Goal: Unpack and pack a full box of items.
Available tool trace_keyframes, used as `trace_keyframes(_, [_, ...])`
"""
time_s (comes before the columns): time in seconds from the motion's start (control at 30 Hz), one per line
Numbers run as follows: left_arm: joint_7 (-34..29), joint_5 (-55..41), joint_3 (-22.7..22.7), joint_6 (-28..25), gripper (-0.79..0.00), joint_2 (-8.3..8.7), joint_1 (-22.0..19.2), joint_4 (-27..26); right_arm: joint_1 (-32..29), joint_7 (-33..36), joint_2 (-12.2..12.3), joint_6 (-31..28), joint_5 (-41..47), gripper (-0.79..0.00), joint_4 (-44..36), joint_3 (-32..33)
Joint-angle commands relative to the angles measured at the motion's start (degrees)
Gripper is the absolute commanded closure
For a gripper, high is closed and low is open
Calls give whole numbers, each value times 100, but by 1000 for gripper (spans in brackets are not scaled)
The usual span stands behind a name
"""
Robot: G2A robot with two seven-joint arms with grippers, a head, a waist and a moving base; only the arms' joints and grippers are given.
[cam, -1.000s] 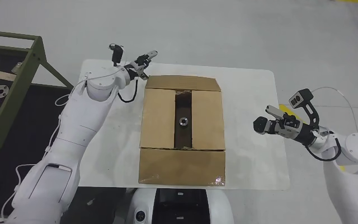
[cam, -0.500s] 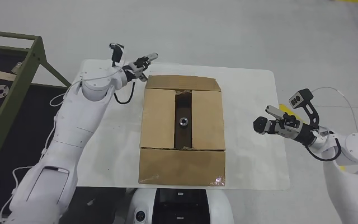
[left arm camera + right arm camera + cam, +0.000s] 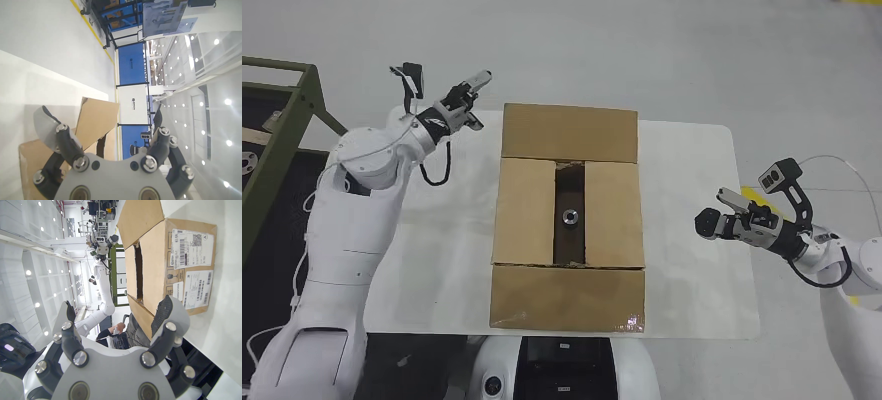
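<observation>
The box [image 3: 567,295] is set mid-surface [image 3: 692,180], its far corner just beside the left jaws, which are spread and empty. The right jaws, likewise spread, are held well apart.

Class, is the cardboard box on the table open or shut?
Partly open: far flap raised, two side flaps flat with a dark gap between.

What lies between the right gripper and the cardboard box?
Nothing: in the top view, only bare white table separates the right gripper from the cardboard box.
</observation>
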Motion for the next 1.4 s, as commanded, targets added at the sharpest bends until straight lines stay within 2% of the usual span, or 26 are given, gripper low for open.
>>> trace_keyframes(0.0, [-121, 118, -200, -238, -785, 49, 239, -144, 0, 0, 0, 0, 0, -785, 0, 0])
trace_keyframes(0.23, [-670, 429, -1004, -1414, -785, 224, 781, -187, 0, 0, 0, 0, 0, -785, 0, 0])
trace_keyframes(0.5, [-962, 591, -1652, -2108, -785, 356, 937, -59, 0, 0, 0, 0, 0, -785, 0, 0])
trace_keyframes(0.7, [-706, 1037, -1888, -2132, -785, 421, 913, 30, 0, 0, 0, 0, 0, -785, 0, 0])
trace_keyframes(0.93, [-1107, 896, -2048, -1900, -785, 494, 776, 118, 0, 0, 0, 0, 0, -785, 0, 0])
trace_keyframes(1.37, [-1117, 891, -2056, -1879, -785, 498, 767, 125, 0, 0, 0, 0, 0, -785, 0, 0])
